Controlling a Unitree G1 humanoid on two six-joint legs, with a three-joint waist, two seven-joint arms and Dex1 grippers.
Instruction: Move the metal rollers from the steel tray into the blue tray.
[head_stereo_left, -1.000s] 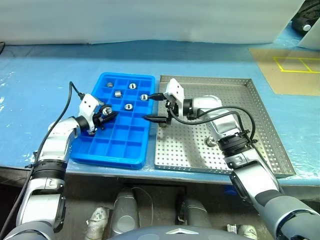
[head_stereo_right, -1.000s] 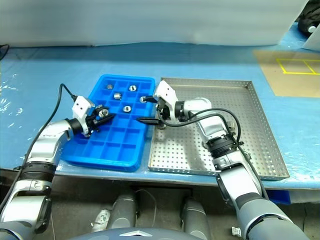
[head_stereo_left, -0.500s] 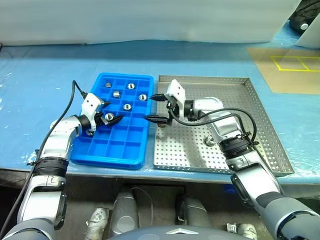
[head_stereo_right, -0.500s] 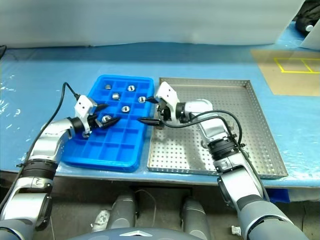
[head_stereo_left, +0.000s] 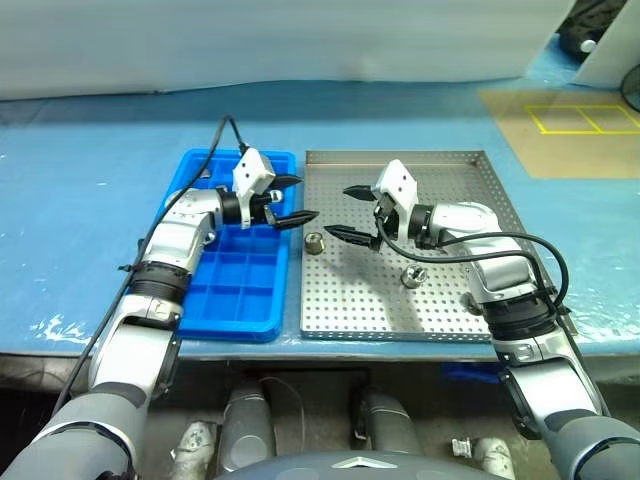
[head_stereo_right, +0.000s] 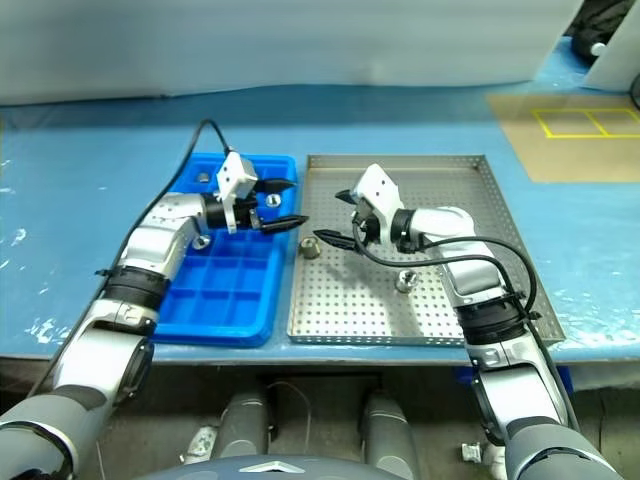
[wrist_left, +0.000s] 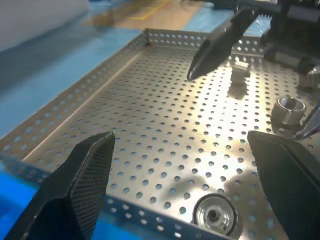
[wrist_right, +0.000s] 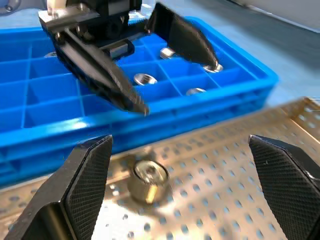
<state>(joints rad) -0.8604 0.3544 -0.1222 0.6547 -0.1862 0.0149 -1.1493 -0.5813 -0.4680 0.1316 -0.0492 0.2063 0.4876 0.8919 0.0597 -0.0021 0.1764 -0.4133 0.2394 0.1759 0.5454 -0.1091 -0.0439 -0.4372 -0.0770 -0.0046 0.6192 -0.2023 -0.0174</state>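
The steel tray (head_stereo_left: 400, 157) lies right of the blue tray (head_stereo_left: 235, 290). At least three metal rollers show on its perforated floor: one (head_stereo_left: 314, 241) near its left rim, the others further in. More rollers (wrist_right: 145, 78) sit in the blue tray's far compartments. My left gripper (head_stereo_left: 300, 198) is open and empty, over the blue tray's right edge, pointing at the steel tray. My right gripper (head_stereo_left: 338, 211) faces it, open and empty, over the steel tray. The near-rim roller (wrist_right: 149, 175) lies on the floor below and between the two grippers, touching neither.
Both trays rest on a blue-covered table (head_stereo_left: 90, 180) whose front edge runs just before them. A brown board with yellow lines (head_stereo_left: 560, 125) lies at the far right. Black cables (head_stereo_left: 215, 140) arc from both wrists.
My left gripper opened, dropping its roller into the blue tray, then swung right to that tray's right edge. My right gripper drew back to the right. The camera also shifted.
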